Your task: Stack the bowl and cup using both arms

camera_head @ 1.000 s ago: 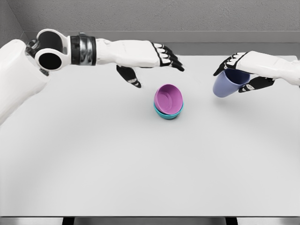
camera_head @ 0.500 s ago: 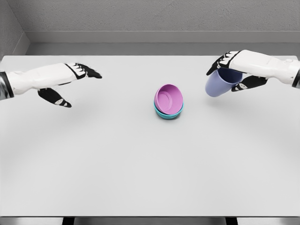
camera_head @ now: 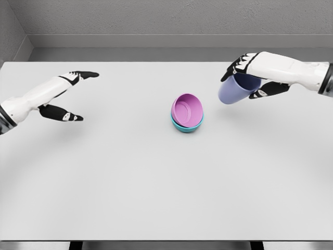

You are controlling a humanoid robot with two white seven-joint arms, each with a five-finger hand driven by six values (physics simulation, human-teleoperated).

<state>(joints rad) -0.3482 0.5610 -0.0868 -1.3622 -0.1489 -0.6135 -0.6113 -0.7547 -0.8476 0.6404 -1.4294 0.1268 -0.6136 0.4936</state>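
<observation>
Head view: pink bowl [camera_head: 187, 110] already sits nested in the teal bowl [camera_head: 186, 125] at table [camera_head: 156, 182] centre, tilted a bit toward the camera, so the bowl part looks done. Cup [camera_head: 232, 89] is the open item: right hand [camera_head: 256, 73] is clamped around it, fingers wrapped over the rim end, cup tipped on its side and held off the table at about 2 o'clock from the bowls, near but not over them. Left hand [camera_head: 60, 96] is out at 9 o'clock, well apart from the stack, fingers spread, holding nothing (parked, by the look of it). Left to do, I'd say: bring cup over the pink bowl, right it, lower, release.
</observation>
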